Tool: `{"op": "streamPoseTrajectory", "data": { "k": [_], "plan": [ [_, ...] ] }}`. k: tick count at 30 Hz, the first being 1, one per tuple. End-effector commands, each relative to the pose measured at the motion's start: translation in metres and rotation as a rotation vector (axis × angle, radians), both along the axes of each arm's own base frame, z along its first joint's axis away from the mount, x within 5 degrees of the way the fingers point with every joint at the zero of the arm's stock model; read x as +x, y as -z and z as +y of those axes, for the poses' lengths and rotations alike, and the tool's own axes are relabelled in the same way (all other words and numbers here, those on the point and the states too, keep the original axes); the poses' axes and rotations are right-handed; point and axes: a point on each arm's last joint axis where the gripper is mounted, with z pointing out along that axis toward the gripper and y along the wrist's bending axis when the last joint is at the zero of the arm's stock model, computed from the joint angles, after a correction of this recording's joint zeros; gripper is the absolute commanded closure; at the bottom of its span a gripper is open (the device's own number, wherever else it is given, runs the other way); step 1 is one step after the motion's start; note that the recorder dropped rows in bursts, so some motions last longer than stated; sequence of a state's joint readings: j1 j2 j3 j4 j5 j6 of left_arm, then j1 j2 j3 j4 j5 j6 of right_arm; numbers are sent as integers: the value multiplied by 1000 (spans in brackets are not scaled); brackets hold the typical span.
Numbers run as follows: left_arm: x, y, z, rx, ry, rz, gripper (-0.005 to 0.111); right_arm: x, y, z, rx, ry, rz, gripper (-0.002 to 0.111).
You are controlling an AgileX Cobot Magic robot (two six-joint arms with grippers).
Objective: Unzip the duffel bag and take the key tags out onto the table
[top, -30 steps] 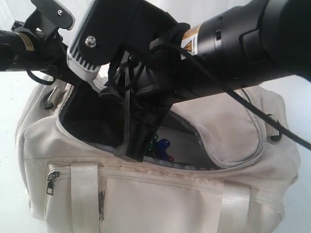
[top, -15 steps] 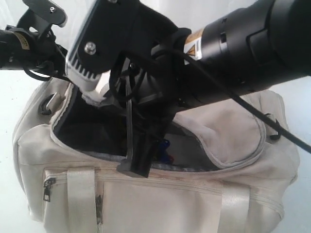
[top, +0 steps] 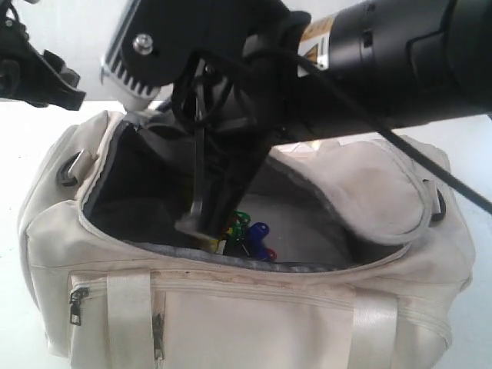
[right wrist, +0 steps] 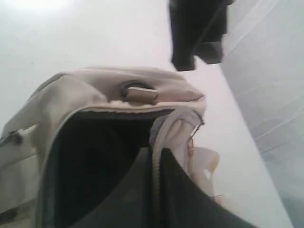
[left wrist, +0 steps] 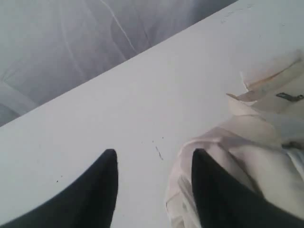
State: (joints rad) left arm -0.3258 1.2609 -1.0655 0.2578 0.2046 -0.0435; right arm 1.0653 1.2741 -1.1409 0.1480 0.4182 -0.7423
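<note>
Cream duffel bag on the white surface, long axis left to right in the exterior view, unzipped mouth facing up, key tags inside near its front edge, right tool closed well above them, left tool spread wide over the surface

Bright, washed-out feed here.
I'm seeing the table glaring white, deep shadow inside the duffel bag, and the right wrist view soft and blurred.

Cream duffel bag, grey lining; key tags green, blue, red, yellow.
</note>
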Motion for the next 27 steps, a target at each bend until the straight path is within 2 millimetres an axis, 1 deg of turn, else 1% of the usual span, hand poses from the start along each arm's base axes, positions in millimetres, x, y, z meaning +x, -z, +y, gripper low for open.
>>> {"op": "streamPoseTrajectory", "data": {
  "k": [1,5,9,13,16,19,22,24,26,27],
  "plan": [
    [-45,-17,15,-60,-30,26,55,20,-11,3,207,122,8,108],
    [-86,-31,26,-149,-24,-47,55,41,-3,8,304,227,112,108],
    [-127,-37,37,-226,-15,-99,55,50,3,18,366,241,93,108],
    [-166,-32,45,-299,1,-71,55,62,8,30,483,270,109,108],
    [-193,-23,50,-354,23,-41,55,77,17,35,580,325,153,108],
    [-216,-16,52,-378,65,-16,55,97,27,33,702,430,259,108],
    [-237,-8,52,-401,136,13,56,116,29,25,871,530,341,108],
    [-247,-3,49,-418,192,46,56,127,26,16,994,565,354,108],
    [-256,4,46,-435,249,78,56,137,18,5,1118,583,343,108],
    [-259,7,45,-442,268,92,56,142,15,1,1138,591,336,108]
  ]
}}
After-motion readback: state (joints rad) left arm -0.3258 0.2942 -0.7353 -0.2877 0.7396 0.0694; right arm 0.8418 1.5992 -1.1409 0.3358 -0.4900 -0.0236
